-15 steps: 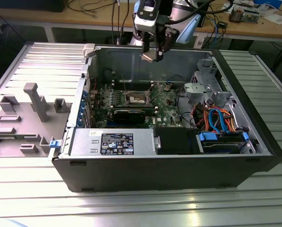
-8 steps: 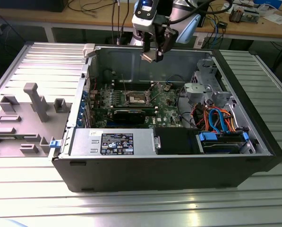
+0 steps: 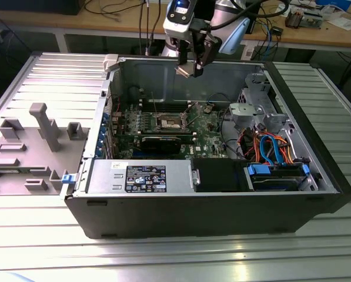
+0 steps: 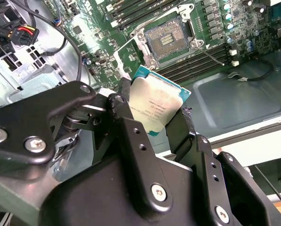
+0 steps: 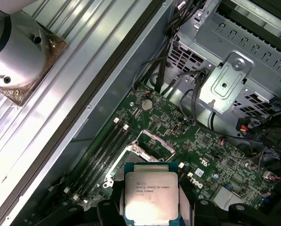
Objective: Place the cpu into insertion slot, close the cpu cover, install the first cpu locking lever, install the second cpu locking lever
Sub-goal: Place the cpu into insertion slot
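Hanging above the open computer case [image 3: 210, 217] in the exterior view, the gripper [image 3: 191, 67] had its jaws closed on the cpu [image 4: 156, 104], pinching it by two opposite edges. That hold left the dull silver top bare in the second wrist view. I judged it would also leave the underside free to meet the socket, which suits a part that has to drop in flat. The chip touched nothing but the fingers [image 4: 125, 115] and sat well clear of the motherboard [image 4: 234, 23]. Beyond it the insertion slot [image 4: 169, 37] lay uncovered, its dark centre exposed inside the grey rim, just beside the long black memory slots [image 4: 196, 63]. In the first wrist view the cpu hid part of the slot, so the arm seemed roughly lined up over the socket, but high above it. The slot held no chip; placement was not yet done.
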You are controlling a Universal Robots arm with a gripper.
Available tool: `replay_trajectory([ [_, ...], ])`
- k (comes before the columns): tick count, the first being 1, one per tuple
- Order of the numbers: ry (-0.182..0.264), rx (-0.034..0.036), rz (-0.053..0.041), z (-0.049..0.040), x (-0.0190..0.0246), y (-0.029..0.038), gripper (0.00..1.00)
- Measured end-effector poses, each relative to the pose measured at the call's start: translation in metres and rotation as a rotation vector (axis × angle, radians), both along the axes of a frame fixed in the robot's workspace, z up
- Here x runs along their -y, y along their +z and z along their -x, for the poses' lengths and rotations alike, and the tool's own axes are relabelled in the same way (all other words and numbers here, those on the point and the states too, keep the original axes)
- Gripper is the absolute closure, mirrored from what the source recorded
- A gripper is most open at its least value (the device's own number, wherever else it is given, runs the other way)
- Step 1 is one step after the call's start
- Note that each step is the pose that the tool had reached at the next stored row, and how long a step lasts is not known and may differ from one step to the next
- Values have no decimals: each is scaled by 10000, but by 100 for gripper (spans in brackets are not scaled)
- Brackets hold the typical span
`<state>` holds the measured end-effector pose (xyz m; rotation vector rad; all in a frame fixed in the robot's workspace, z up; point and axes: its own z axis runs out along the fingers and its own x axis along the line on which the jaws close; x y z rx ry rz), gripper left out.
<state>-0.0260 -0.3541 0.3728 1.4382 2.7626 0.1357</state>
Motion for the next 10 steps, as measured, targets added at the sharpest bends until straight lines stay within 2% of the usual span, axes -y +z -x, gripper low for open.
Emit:
replay_trajectory([
  [6, -171, 1, 1, 0, 0, -2, 45],
  [10, -329, 1, 72, 0, 0, -9, 45],
])
